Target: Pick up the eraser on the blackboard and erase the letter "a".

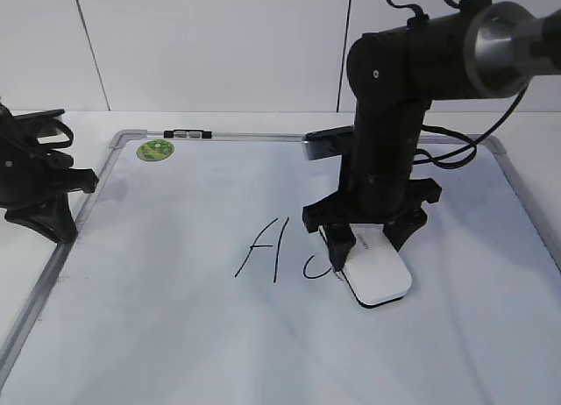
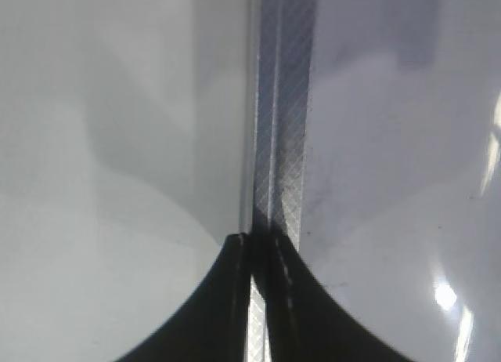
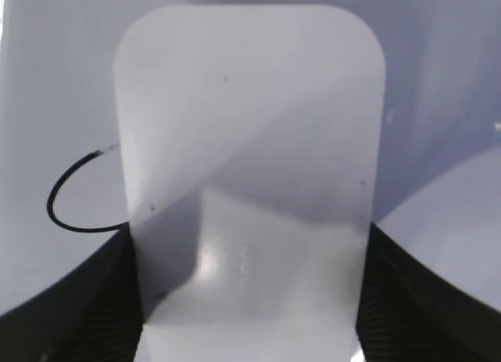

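The white eraser (image 1: 377,273) lies flat on the blackboard (image 1: 175,335), a white board with a silver frame. My right gripper (image 1: 364,238) is shut on the eraser's far end; the right wrist view shows the eraser (image 3: 250,142) between the black fingers (image 3: 246,299). The eraser covers the right part of the letter "a" (image 1: 316,266); only its left loop (image 3: 78,193) shows. A capital "A" (image 1: 263,247) stands left of it. My left gripper (image 1: 53,225) is shut and empty over the board's left frame edge (image 2: 282,142), with its fingertips (image 2: 257,244) together.
A round green sticker (image 1: 155,149) sits at the board's top left corner. A small black and white clip (image 1: 187,135) lies on the top frame. A grey block (image 1: 329,145) is part of the right gripper, with black cables trailing right.
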`<action>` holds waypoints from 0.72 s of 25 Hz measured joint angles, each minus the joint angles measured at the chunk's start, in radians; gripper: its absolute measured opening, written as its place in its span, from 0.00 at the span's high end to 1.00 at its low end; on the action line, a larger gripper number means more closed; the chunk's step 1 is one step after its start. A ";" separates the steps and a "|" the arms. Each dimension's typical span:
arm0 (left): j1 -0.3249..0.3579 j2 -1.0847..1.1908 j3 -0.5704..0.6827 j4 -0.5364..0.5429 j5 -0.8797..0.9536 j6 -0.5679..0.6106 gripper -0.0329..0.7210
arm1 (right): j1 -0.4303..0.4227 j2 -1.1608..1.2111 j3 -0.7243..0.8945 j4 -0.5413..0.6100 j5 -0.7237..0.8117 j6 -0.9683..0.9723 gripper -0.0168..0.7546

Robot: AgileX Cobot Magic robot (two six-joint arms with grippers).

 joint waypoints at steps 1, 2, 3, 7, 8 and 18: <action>0.000 0.000 0.000 0.000 0.000 0.000 0.94 | 0.005 0.000 0.000 -0.005 0.000 0.000 0.29; 0.000 0.000 0.000 0.000 0.000 0.000 0.94 | 0.014 0.000 0.000 -0.013 0.000 0.002 0.29; 0.000 0.000 0.000 0.000 0.000 0.000 0.94 | 0.024 0.000 0.000 -0.024 -0.002 0.002 0.29; 0.000 0.000 0.000 0.000 0.000 0.000 0.94 | 0.062 0.000 -0.002 -0.043 -0.002 0.002 0.29; 0.000 0.000 0.000 0.000 0.000 0.000 0.94 | 0.067 0.000 -0.002 -0.043 -0.002 0.002 0.29; 0.000 0.000 0.000 0.000 0.000 0.000 0.94 | 0.086 0.000 -0.002 -0.020 -0.002 0.002 0.29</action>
